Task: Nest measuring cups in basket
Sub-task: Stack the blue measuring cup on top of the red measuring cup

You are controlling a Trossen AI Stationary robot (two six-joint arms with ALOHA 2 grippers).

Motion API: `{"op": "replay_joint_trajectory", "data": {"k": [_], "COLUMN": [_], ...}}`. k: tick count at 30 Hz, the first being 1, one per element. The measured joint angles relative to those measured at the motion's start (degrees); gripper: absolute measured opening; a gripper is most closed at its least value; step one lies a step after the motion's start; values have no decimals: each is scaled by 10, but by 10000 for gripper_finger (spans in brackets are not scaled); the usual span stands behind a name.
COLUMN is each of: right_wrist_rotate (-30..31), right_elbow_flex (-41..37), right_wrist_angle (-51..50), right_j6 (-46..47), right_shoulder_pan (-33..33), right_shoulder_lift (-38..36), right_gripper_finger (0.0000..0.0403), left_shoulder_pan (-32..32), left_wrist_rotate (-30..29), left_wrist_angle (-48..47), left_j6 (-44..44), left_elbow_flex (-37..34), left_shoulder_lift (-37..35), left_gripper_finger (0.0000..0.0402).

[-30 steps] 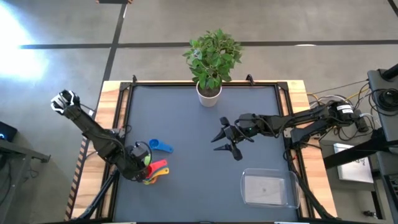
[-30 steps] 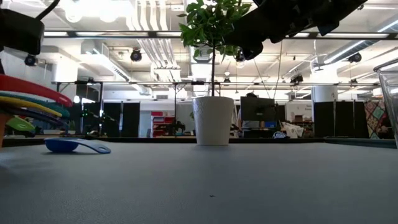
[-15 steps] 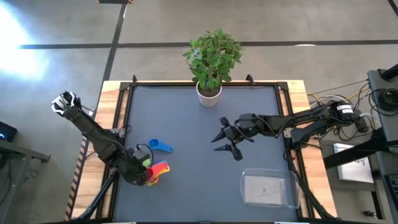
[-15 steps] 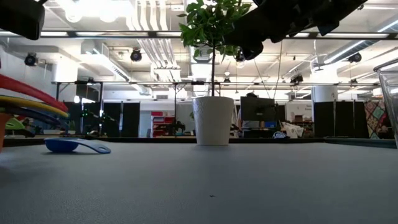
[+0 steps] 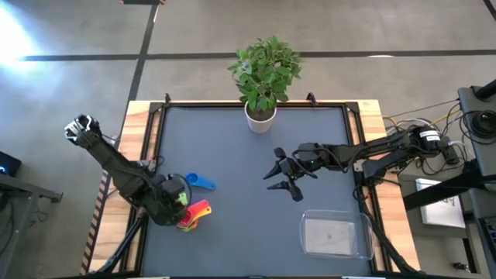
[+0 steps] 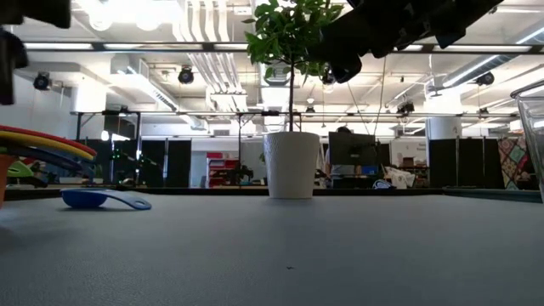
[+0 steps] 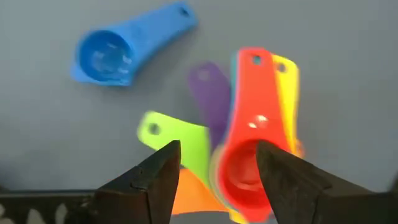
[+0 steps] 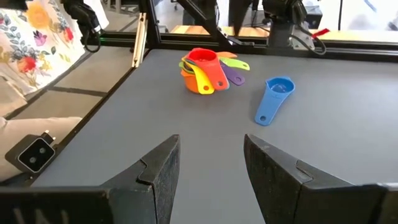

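A stack of nested cups (image 5: pixel 193 214), red uppermost with yellow, orange, green and purple handles fanned out beneath, is seen near the table's (image 5: pixel 256 147) left front, directly under the left gripper (image 5: pixel 172 203). In the left wrist view the gripper's fingers (image 7: pixel 155 180) are shown apart on either side of the stack, with nothing clamped between them. The blue cup (image 5: pixel 201 182) is left lying alone just beside the stack, toward the plant (image 5: pixel 263 74). The basket (image 5: pixel 335 235) is set well apart at the right front and appears to hold nothing.

The nesting step is judged to be in hand, with the blue cup not yet joined to the others. For the next move, that cup would need to be gripped by its handle or rim and fitted into the stack, and the whole set then carried across to the basket.

The right gripper (image 5: pixel 280 175) is held above mid-table with its fingers apart and empty, between stack and basket. The potted plant is placed at the far edge, out of the way; the waiting right arm is the only thing that could be met on the path across.
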Motion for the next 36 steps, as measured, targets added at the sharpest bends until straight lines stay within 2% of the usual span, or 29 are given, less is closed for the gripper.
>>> {"op": "replay_joint_trajectory", "data": {"k": [5, 9, 15, 19, 21, 25, 32, 36], "right_wrist_rotate": [0, 0, 5, 5, 5, 5, 5, 5], "right_elbow_flex": [-3, -3, -3, -3, -3, -3, 1, 2], "right_wrist_angle": [6, 5, 5, 5, 6, 6, 7, 7], "right_j6": [11, 9, -4, -6, -13, -22, -50, -57], "right_shoulder_pan": [0, 0, 0, 0, 0, -2, -2, -2], "right_shoulder_lift": [0, 0, 0, 0, 0, 0, 0, 0], "right_gripper_finger": [167, 167, 167, 167, 167, 167, 167, 167], "left_shoulder_pan": [80, 191, 388, 467, 494, 529, 538, 542], "left_wrist_rotate": [25, 50, 150, 166, 162, 194, 202, 187], "left_wrist_angle": [-28, -1, 53, 59, 66, 85, 94, 93], "left_j6": [69, 192, 408, 521, 565, 605, 593, 600], "left_elbow_flex": [-22, -53, -110, -127, -134, -140, -120, -100], "left_shoulder_lift": [-37, -55, -57, -57, -57, -39, 42, 91], "left_gripper_finger": [184, 178, 178, 177, 177, 177, 177, 178]}}
